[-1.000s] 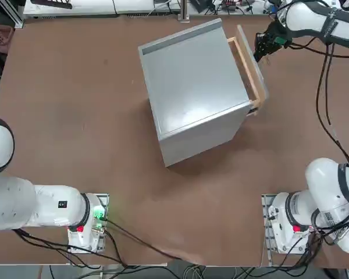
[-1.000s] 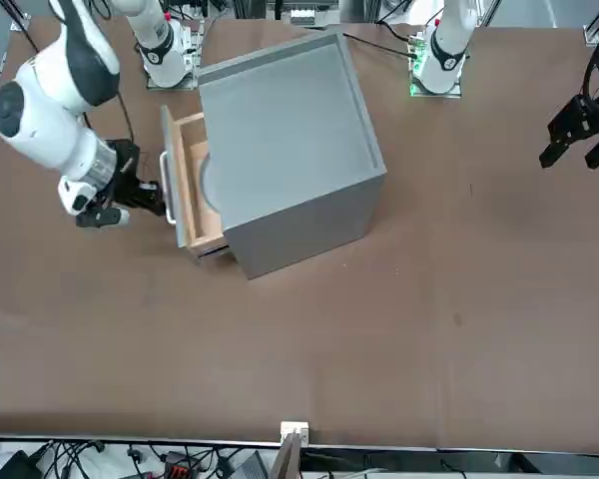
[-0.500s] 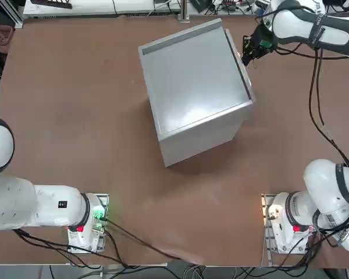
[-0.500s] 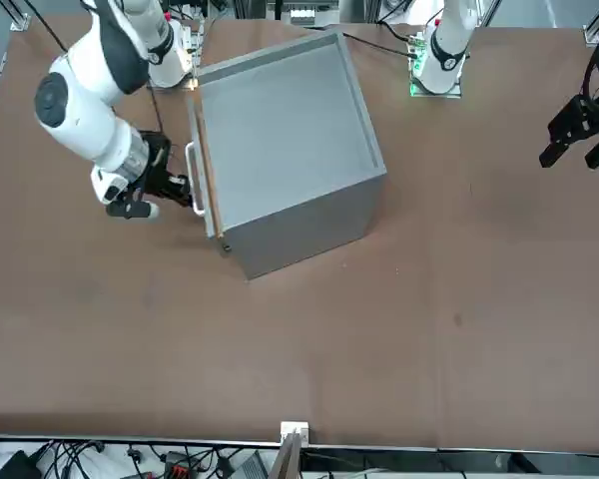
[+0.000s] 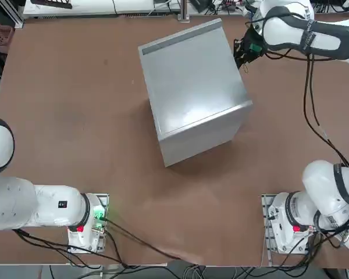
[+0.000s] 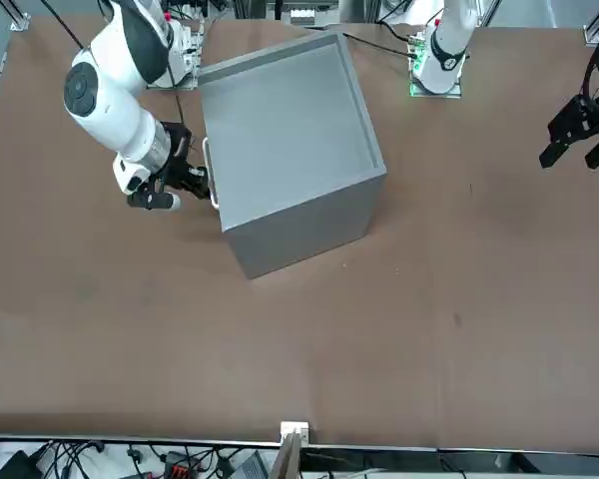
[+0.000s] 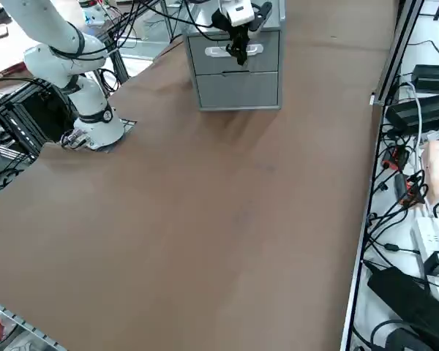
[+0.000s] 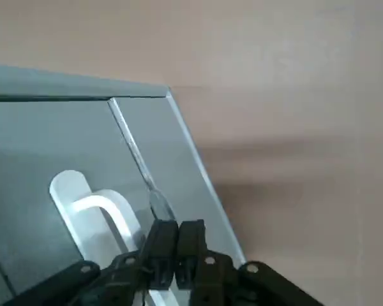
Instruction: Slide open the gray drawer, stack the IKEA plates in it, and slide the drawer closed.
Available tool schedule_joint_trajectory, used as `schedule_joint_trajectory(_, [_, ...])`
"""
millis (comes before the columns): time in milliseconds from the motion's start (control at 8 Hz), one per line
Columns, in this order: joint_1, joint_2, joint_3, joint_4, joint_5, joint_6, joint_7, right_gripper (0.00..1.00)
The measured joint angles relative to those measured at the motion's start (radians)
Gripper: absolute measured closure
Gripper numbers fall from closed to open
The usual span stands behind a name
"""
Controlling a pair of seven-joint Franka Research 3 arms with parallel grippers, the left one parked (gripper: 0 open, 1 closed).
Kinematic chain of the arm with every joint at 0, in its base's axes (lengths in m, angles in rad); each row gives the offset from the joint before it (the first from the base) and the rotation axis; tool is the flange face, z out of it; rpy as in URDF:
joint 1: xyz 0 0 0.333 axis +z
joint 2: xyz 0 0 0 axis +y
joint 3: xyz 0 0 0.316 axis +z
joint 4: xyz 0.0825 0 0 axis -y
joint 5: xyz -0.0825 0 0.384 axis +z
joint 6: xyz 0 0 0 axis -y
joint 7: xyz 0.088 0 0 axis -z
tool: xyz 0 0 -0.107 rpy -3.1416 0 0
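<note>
Drawer front first: I am seeing the gray drawer (image 7: 235,51) sitting flush in the large plain gray box-shaped cabinet (image 5: 192,93), which is standing angled on the brown table (image 5: 75,116) toward its far side. I am holding the right gripper (image 6: 195,180) against that front panel, at the white bar handle (image 8: 99,213), on the cabinet's right face in the overhead view. Its two black fingers (image 8: 179,248) are clenched together with nothing between them, pressing beside the handle rather than around it. I am not able to see the IKEA plates in any view. A second gray panel (image 7: 238,89) is sitting below the drawer, also flush.
</note>
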Motion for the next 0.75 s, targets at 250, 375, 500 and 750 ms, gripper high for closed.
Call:
schedule_joint_trajectory(250, [0.005,0.001,0.000,0.033,-0.057,-0.038,-0.002,0.88])
schedule_joint_trajectory(375, [0.005,0.001,-0.007,0.103,-0.102,-0.129,-0.018,0.81])
schedule_joint_trajectory(500, [0.004,0.001,-0.027,0.204,-0.128,-0.227,-0.065,0.64])
schedule_joint_trajectory(750, [0.001,0.003,-0.093,0.383,-0.150,-0.327,-0.131,0.24])
